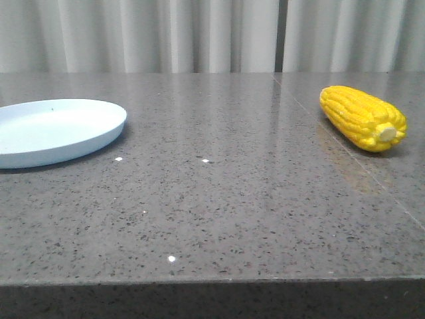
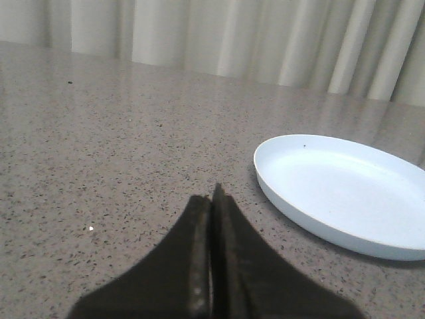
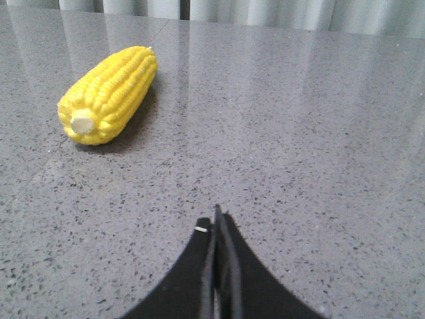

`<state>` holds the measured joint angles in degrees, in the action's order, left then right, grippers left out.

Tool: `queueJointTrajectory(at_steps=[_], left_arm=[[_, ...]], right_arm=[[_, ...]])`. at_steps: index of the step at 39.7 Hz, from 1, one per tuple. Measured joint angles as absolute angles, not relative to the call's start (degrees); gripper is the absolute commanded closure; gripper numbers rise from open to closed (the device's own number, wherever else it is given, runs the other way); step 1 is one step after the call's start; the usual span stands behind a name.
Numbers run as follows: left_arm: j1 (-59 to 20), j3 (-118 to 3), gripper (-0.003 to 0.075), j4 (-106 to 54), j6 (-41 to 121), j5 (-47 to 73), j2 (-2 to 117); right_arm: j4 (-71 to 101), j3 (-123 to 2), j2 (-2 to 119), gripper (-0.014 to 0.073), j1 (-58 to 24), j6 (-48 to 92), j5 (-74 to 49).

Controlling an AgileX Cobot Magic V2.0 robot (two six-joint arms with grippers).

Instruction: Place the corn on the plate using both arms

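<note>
- The table (image 1: 226,212) is a speckled grey stone slab, with pale curtains (image 1: 199,33) behind it; neither arm shows in the front view.
- The plate (image 1: 99,136) sits flat at the left side and holds nothing, so the task looks not yet begun. Its place on the left arm's side suggests that arm is meant to serve it.
- The corn (image 1: 362,117) lies on its side at the right, well apart from the plate, its pale stub end turned toward the robot.
- The right gripper (image 3: 218,229) is pressed closed and holds nothing; the corn lies on the table ahead of its tips and off to one side, not touching.
- The left gripper (image 2: 211,203) is likewise closed and bare, the plate just beside and ahead of it.
</note>
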<state>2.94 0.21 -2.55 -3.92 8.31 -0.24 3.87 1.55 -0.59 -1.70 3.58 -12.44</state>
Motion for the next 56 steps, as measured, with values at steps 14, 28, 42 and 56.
queueJointTrajectory(at_steps=[14,28,42,56], left_arm=[[2.94,0.21,0.0741,-2.55,-3.92,8.31,-0.24],[2.94,0.21,0.0741,-2.55,-3.92,8.31,-0.24],[2.94,0.21,0.0741,-2.55,-3.92,8.31,-0.24],[2.94,0.21,0.0741,-2.05,-3.92,6.31,-0.24]], right_arm=[[3.87,1.55,-0.59,0.0708,-1.70,3.58,-12.44],[3.87,1.55,-0.59,0.0708,-1.70,3.58,-12.44],[3.87,1.55,-0.59,0.0708,-1.70,3.58,-12.44],[3.87,1.55,-0.59,0.0708,-1.70,3.58,-12.32]])
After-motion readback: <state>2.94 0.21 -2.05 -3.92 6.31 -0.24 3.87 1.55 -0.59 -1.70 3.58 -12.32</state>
